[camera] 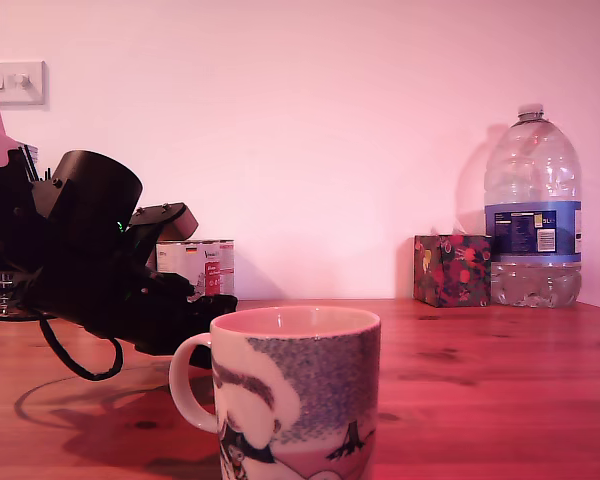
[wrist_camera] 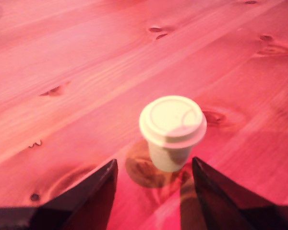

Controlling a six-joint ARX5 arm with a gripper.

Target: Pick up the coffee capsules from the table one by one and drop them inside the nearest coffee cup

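Observation:
A pale tan coffee capsule stands on the reddish wooden table with its wide flat rim up, casting a round shadow. My gripper is open, and its two dark fingertips sit on either side of the capsule and just short of it, not touching. In the exterior view the black arm reaches low over the table from the exterior view's left, and the gripper ends just behind the coffee cup. That big speckled mug with a white handle stands in the foreground and hides the capsule.
A white-and-red tin can stands behind the arm. A patterned box and a large water bottle sit by the wall on the exterior view's right. A black cable hangs in a loop under the arm.

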